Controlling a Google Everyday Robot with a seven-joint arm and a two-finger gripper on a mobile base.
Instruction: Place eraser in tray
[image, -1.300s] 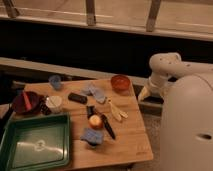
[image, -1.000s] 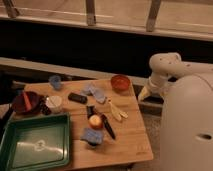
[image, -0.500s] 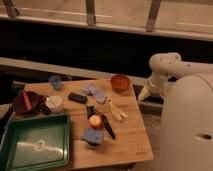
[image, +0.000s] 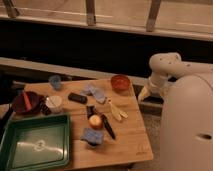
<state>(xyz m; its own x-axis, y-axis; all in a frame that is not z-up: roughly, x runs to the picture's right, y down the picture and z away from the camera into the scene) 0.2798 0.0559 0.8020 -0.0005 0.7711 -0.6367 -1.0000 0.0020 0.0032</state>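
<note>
We find the eraser (image: 77, 98) lying flat on the wooden table (image: 130, 142), left of the frame's centre. Its long axis runs roughly left to right across the picture, the right end dipping a little lower. Just beside its right end sit two light blue pads (image: 95, 92). A white cup (image: 53, 102) stands near its left end.

The tray (image: 68, 142) fills the lower left of the frame. Its upper right corner is near the eraser and below it, so we judge the carry to be short, down and to the left.

The gripper (image: 145, 93) hangs at the right of the frame, just off the table's right edge, under the white arm (image: 165, 65). It is open. The eraser lies well apart from it, to the left and slightly lower. An orange-red bowl (image: 120, 81) and the blue pads lie between them, so we expect the reach to pass over or around them.
</note>
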